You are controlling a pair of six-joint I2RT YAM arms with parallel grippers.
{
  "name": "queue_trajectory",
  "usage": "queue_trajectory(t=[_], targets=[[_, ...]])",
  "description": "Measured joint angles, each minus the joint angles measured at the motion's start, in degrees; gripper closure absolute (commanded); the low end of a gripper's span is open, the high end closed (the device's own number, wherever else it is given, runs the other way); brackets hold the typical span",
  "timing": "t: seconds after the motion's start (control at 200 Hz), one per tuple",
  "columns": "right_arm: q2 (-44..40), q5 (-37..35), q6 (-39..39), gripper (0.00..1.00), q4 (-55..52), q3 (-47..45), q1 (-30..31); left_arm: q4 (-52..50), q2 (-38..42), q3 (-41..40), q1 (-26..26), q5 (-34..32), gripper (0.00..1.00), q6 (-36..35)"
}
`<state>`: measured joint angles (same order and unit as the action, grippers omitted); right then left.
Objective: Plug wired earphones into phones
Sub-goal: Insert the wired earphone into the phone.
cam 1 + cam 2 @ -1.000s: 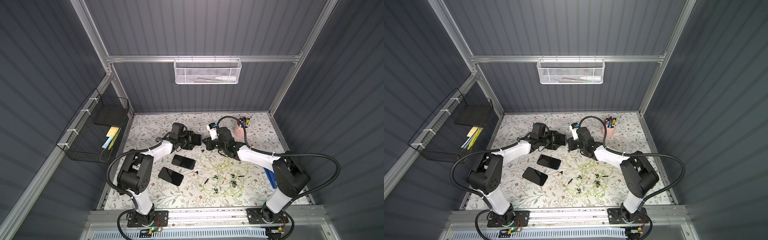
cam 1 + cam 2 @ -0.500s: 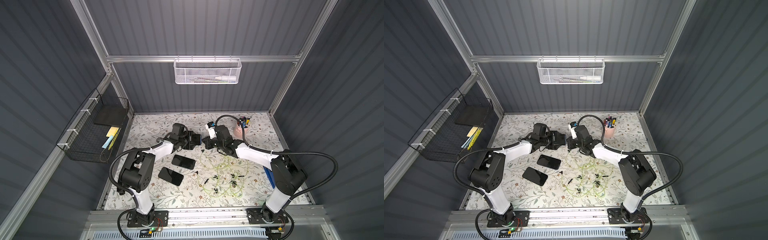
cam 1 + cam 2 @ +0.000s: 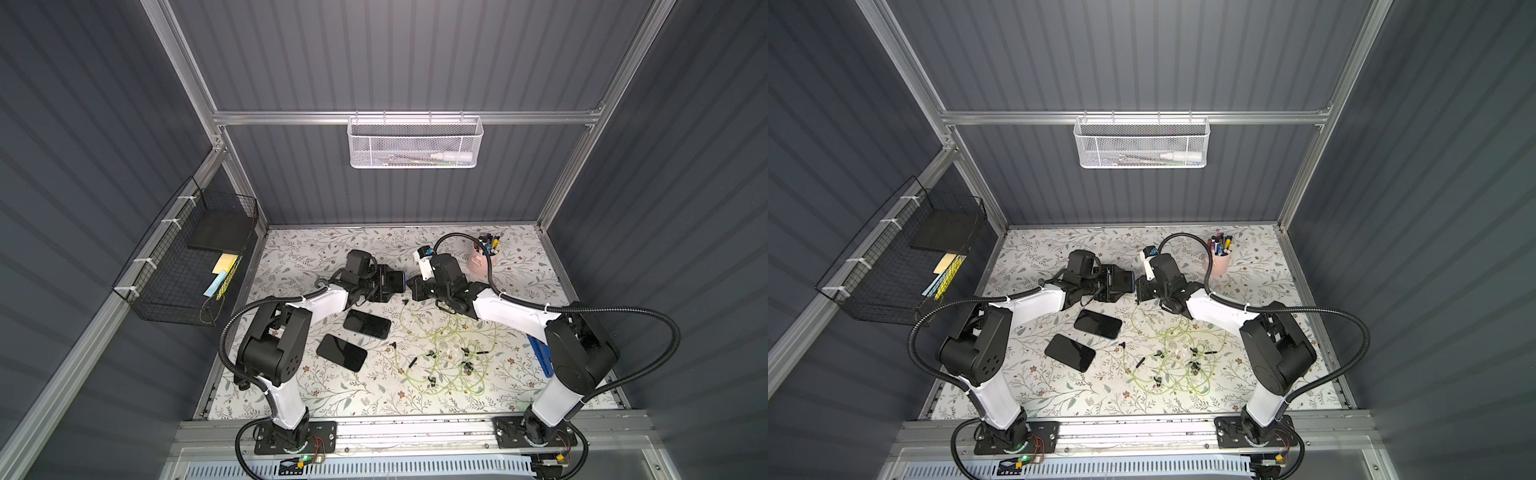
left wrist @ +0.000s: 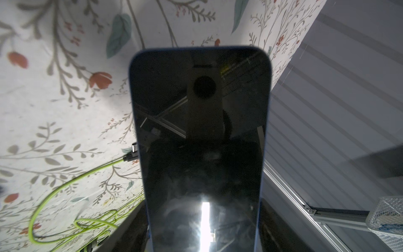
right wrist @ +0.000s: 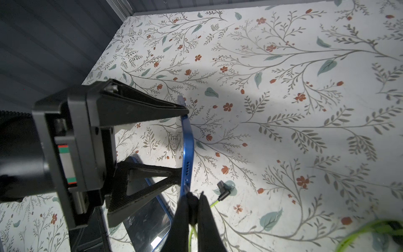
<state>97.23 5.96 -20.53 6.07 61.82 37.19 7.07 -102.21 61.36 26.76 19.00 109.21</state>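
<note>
My left gripper [image 3: 384, 283] is shut on a blue-edged phone [image 4: 200, 131], held off the table with its short end [image 5: 187, 152] facing the right arm. My right gripper [image 5: 192, 197] is shut on a black earphone plug [image 5: 193, 204] and sits right at that end of the phone; a yellow-green cable hangs from it. Whether the plug is in the port cannot be seen. A loose plug [image 5: 222, 192] lies on the table just beside it. Two more phones [image 3: 367, 323] [image 3: 341, 352] lie flat near the left arm. The tangled earphones [image 3: 449, 353] spread over the middle of the table.
A pink cup of pens [image 3: 482, 259] stands behind the right wrist. A blue object [image 3: 540, 355] lies by the right arm's base. A black wire basket [image 3: 195, 257] hangs on the left wall and a white mesh basket [image 3: 415, 143] on the back wall.
The right wrist has hardly moved. The left arm has shifted slightly, and the phones on the table have not moved.
</note>
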Motion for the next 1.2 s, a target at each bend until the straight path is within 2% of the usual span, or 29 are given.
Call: queue_trajectory(t=[0.365, 0.63, 0.871, 0.931, 1.046, 1.196], targets=[[-0.04, -0.46, -0.59, 1.0, 0.31, 0.0, 0.35, 0.24, 0.57, -0.15, 0.09, -0.11, 1.0, 0.15], [0.48, -3.82, 0.22, 1.0, -0.46, 0.68, 2.19, -1.36, 1.18, -0.15, 0.35, -0.79, 1.0, 0.15], [2.34, -3.17, 0.17, 1.0, 1.49, 0.87, 2.19, -2.29, 1.18, -0.15, 0.24, -2.6, 1.0, 0.13], [2.93, -2.95, -0.04, 0.94, 1.53, 1.14, 2.14, -2.86, 1.18, -0.15, 0.17, -3.19, 1.0, 0.09], [3.23, -1.84, -0.85, 0.75, -0.26, 2.05, 1.77, -4.04, 1.18, -0.13, 0.04, -2.97, 1.0, -0.74], [3.23, 1.03, -2.27, 0.61, -2.91, 4.17, 0.17, -7.93, 1.14, 1.77, -0.02, -0.79, 1.0, -3.89]])
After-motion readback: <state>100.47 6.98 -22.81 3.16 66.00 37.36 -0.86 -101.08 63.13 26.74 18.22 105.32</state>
